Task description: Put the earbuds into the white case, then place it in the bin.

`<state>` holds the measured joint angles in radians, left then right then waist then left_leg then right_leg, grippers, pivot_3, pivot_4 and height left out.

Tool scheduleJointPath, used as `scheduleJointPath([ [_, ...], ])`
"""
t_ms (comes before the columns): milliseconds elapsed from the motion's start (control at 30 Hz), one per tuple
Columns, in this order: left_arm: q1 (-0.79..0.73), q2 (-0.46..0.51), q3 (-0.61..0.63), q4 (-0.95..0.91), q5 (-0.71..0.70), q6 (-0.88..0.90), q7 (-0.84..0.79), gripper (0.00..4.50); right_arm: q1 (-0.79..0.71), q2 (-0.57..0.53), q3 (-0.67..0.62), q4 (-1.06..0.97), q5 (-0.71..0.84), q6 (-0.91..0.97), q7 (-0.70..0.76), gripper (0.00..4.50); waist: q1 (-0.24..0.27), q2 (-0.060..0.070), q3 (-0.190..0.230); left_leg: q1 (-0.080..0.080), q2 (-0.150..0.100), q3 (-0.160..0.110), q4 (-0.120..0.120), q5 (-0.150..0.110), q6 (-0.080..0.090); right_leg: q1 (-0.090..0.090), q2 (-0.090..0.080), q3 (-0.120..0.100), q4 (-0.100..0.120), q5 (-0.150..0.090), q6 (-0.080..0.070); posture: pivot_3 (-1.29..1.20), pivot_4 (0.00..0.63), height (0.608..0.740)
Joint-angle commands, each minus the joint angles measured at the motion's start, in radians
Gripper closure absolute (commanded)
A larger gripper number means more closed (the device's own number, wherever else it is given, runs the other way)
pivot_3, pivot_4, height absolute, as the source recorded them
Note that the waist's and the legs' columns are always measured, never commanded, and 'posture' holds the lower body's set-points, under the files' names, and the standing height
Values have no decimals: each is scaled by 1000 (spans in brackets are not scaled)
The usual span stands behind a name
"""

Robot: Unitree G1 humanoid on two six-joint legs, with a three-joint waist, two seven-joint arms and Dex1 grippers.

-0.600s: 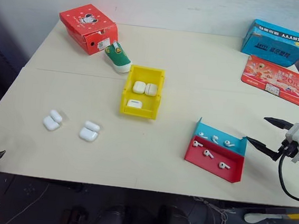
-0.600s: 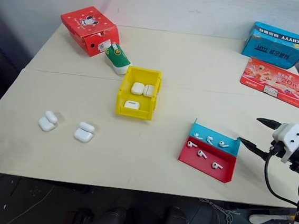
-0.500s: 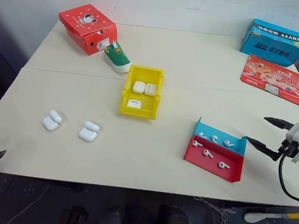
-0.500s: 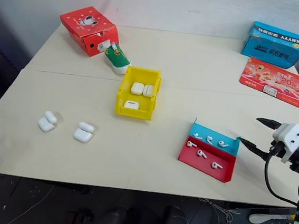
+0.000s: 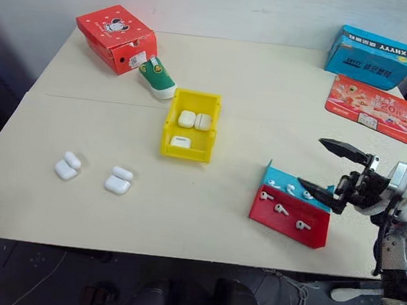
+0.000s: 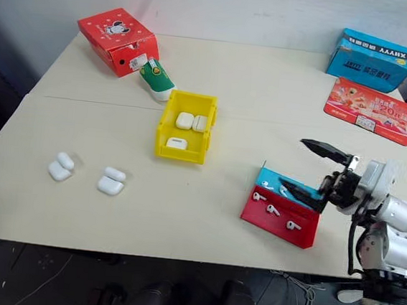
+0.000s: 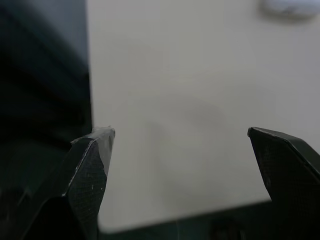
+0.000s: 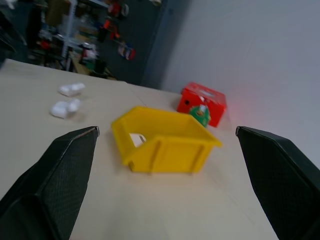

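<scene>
Several white earbuds (image 5: 282,209) lie in a red-and-blue angled tray (image 5: 311,237) on the right of the table. Two white cases (image 5: 119,180) (image 5: 67,166) lie with lids open on the left. The yellow bin (image 5: 171,124) stands mid-table and holds three more white cases (image 5: 187,118). My right gripper (image 5: 310,161) hangs open high above the tray's back right corner, pointing left. Its wrist view looks past its fingers (image 8: 60,175) at the bin (image 8: 165,142) and the two loose cases (image 8: 65,107). My left gripper (image 7: 181,131) stands open over the table's near left edge, holding nothing.
A red cardboard box (image 5: 116,37) and a green-and-white object (image 5: 157,77) sit at the back left. At the back right are a blue box (image 5: 370,57) and a red flat packet (image 5: 370,107). Bare tabletop (image 5: 207,189) separates the loose cases from the tray.
My right gripper has swung left from near the table's right edge to above the tray, still open. The left fingertip has almost left the head views. The camera shifted slightly.
</scene>
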<state>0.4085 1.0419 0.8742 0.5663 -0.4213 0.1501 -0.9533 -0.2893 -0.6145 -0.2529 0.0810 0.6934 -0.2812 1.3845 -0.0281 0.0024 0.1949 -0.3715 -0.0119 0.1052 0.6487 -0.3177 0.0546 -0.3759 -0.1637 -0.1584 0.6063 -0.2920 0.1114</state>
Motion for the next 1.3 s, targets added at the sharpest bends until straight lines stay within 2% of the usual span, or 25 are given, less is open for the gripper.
scheduleJointPath([
  [33,27,34,39,-39,-17,133,-13,0,25,33,9,-44,0,-81,67,14,10,-2,0,0,0,0,1,0,1,0,-1,0,0,0,0,0,150,740],
  [167,-16,64,14,-213,-86,322,-66,0,29,44,-1,-2,-16,-115,79,14,34,-5,-1,0,-2,0,2,-1,2,0,-3,1,-3,0,0,0,150,740],
  [333,-171,199,-171,-385,-129,562,-117,0,14,38,-9,76,-30,-153,103,14,48,-6,-2,0,-2,-2,2,-1,0,0,-2,3,-5,0,0,0,150,740],
  [433,-344,268,-350,-386,-104,583,-143,0,-6,17,-24,139,-43,-196,138,14,39,-2,0,0,-2,-1,1,-1,0,0,-1,3,-1,0,0,0,150,740],
  [567,-666,313,-685,-298,40,527,-230,0,-14,-2,-46,182,-53,-223,138,14,25,0,2,-1,-2,1,0,2,3,-1,5,1,1,0,-1,0,150,740],
  [600,-752,305,-763,-266,95,512,-246,0,-8,-5,-49,179,-54,-223,134,14,21,0,2,-1,-1,2,0,3,4,-1,13,0,1,0,-1,0,150,740],
  [700,-954,266,-939,-179,218,490,-293,0,10,-11,-58,165,-58,-218,119,14,13,0,2,0,1,8,0,3,4,-2,16,0,0,0,0,0,150,740],
  [867,-1164,159,-1098,-35,371,465,-312,0,41,-8,-65,142,-60,-220,98,14,9,-1,2,0,2,10,3,4,5,-2,16,2,1,-1,0,0,150,740],
  [1033,-1272,85,-1201,104,501,431,-339,0,79,0,-71,113,-58,-232,77,14,5,-4,4,0,4,10,7,4,5,-2,16,3,4,-1,0,0,150,740],
  [1300,-1338,9,-1242,177,603,411,-337,0,95,-9,-75,114,-51,-235,76,14,5,-5,5,-1,5,9,12,3,5,-2,13,12,6,-1,0,0,150,740],
])
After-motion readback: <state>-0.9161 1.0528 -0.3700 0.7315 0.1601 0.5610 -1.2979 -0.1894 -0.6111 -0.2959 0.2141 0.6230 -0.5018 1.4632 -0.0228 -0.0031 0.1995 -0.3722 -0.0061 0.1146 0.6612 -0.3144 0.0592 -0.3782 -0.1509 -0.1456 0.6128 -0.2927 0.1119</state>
